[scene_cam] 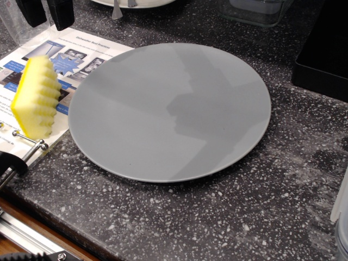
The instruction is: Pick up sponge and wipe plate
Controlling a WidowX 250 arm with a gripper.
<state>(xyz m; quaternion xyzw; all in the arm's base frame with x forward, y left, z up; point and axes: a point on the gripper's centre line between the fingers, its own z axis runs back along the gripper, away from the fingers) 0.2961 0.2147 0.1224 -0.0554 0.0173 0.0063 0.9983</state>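
The plate is large, round, flat and matte grey, and lies in the middle of the dark speckled counter. The sponge is a bright yellow block with a wavy ridged face. It stands on edge just left of the plate's rim, on a printed leaflet. My gripper shows only as two black fingertips at the top left, above and behind the sponge and apart from it. A narrow gap shows between the fingers, with nothing in them.
A white dish sits at the back edge. A clear plastic container and a black box stand at the back right. A metal clamp grips the counter's front-left edge. A clear object is at the right edge.
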